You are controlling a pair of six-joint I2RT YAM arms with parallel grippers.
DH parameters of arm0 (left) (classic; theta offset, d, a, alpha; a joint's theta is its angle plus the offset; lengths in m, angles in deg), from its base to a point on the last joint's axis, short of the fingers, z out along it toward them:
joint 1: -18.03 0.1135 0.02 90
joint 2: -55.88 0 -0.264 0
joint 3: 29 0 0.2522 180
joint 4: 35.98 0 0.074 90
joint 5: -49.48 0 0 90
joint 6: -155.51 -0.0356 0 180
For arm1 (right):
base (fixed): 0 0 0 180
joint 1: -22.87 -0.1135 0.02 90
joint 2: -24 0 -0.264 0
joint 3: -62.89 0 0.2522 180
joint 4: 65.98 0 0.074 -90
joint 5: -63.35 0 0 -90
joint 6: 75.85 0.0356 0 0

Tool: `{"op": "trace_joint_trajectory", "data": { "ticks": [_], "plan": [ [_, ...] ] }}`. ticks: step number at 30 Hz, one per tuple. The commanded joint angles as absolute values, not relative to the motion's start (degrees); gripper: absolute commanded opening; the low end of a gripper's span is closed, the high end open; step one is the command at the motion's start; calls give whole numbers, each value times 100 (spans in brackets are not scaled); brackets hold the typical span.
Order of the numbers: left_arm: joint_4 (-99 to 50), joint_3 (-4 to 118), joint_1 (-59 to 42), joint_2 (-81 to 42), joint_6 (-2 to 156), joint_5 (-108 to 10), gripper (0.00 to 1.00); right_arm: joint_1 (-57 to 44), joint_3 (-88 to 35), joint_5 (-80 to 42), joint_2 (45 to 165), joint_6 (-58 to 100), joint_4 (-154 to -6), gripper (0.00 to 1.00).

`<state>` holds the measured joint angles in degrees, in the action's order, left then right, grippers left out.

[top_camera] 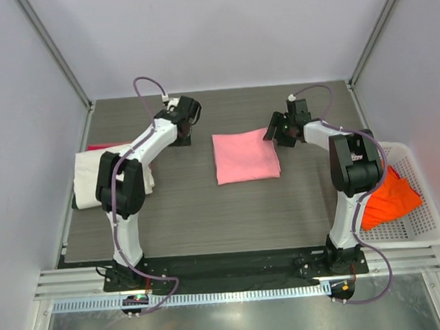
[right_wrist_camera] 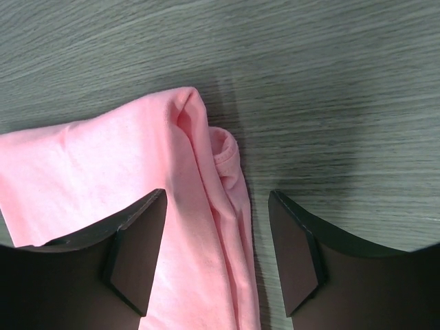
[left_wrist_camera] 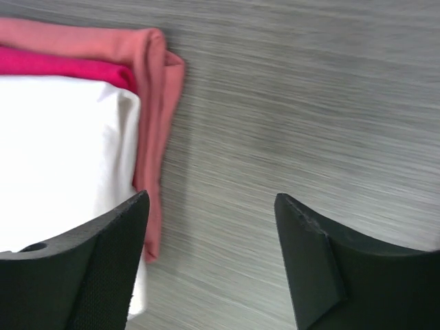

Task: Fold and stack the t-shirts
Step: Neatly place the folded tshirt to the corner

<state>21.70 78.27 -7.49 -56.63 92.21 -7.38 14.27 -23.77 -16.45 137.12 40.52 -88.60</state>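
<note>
A folded light pink t-shirt lies in the middle of the table. My right gripper is open above its far right corner; in the right wrist view its fingers straddle the shirt's folded edge without gripping it. At the left edge lies a stack of folded shirts, cream-white on top with red and salmon-pink layers under it. My left gripper is open and empty over bare table beside that stack's corner. A bright orange t-shirt lies crumpled in the basket.
A white plastic mesh basket stands at the table's right edge beside the right arm. The dark wood-grain table is walled in by white panels with metal posts at the back corners.
</note>
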Motion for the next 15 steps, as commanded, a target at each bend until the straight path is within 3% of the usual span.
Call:
{"op": "trace_joint_trajectory", "data": {
  "ticks": [1,15],
  "plan": [
    [2954,8081,-649,-6302,8916,122,73,1426,-2241,-1479,13545,4061,-8923,66],
    [3289,8636,62,-7481,8810,509,60,1435,-2188,-1400,13492,4078,-8906,66]
  ]
}}
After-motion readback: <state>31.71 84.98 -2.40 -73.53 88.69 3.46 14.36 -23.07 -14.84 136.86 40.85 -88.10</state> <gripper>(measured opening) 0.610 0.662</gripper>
